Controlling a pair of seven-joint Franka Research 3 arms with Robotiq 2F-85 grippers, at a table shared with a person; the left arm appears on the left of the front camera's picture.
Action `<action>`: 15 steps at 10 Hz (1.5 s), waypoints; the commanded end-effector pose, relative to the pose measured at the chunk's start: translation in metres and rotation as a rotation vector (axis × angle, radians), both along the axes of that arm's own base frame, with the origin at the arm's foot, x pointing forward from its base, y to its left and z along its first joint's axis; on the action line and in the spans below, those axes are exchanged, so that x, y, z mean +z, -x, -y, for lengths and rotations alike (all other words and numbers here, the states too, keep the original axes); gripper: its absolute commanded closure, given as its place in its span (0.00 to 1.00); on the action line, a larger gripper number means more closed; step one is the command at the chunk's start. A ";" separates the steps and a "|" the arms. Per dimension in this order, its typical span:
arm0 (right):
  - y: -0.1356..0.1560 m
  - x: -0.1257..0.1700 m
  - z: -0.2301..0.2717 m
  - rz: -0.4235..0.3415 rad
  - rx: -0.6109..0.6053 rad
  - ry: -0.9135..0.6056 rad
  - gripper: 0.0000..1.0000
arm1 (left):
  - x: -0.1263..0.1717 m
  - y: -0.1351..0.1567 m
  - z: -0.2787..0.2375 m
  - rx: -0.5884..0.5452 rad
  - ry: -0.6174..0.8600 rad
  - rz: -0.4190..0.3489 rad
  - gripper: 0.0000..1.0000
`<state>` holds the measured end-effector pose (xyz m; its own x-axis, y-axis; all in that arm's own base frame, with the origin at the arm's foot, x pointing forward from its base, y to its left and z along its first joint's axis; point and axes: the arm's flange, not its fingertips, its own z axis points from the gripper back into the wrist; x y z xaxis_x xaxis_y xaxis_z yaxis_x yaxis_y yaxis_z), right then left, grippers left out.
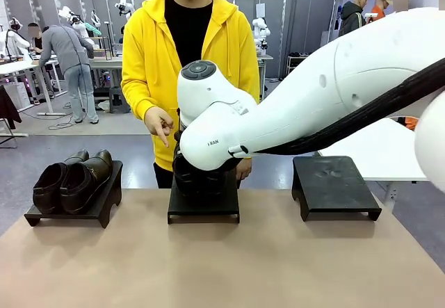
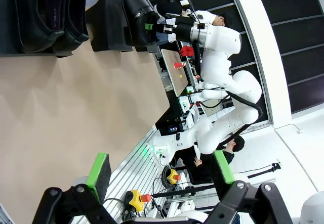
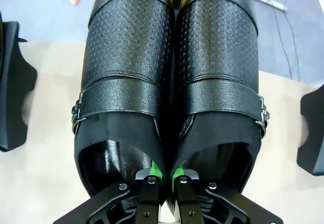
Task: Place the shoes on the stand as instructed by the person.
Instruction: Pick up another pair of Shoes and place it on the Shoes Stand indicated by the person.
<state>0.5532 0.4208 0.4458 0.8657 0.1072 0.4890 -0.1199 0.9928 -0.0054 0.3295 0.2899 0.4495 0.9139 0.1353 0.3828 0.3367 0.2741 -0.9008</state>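
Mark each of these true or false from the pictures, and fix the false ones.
1. The right tool is shut on the inner sides of a pair of black buckled shoes. True.
2. The left stand is bare. False: a second pair of shoes sits on it.
3. The right stand carries nothing. True.
4. The left tool is clamped on a shoe. False: it is open, holding nothing.
5. The person's hand points downward. True.
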 end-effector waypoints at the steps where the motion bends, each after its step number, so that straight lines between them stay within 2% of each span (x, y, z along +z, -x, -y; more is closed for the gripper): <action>1: -0.005 -0.004 -0.007 0.045 -0.065 -0.005 0.93 | 0.001 0.004 0.003 -0.002 -0.011 0.005 0.00; 6: -0.012 -0.026 -0.007 0.027 -0.092 -0.013 0.93 | 0.001 0.004 0.003 -0.002 -0.011 0.005 0.00; 12: -0.016 -0.036 -0.005 0.022 -0.093 -0.011 0.93 | 0.001 0.004 0.003 -0.002 -0.011 0.005 0.00; 13: -0.017 -0.034 -0.004 0.025 -0.094 -0.015 0.82 | 0.001 0.004 0.003 -0.002 -0.011 0.005 0.00; 14: -0.016 -0.031 -0.003 0.028 -0.093 -0.019 0.66 | 0.001 0.004 0.003 -0.002 -0.011 0.005 0.00; 15: -0.014 -0.026 -0.001 0.028 -0.096 -0.018 0.45 | 0.001 0.004 0.003 -0.002 -0.011 0.005 0.00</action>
<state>0.5712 0.4212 0.4165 0.8765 0.0549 0.4783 -0.0597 0.9982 -0.0052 0.3296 0.2899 0.4495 0.9139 0.1353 0.3828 0.3367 0.2741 -0.9008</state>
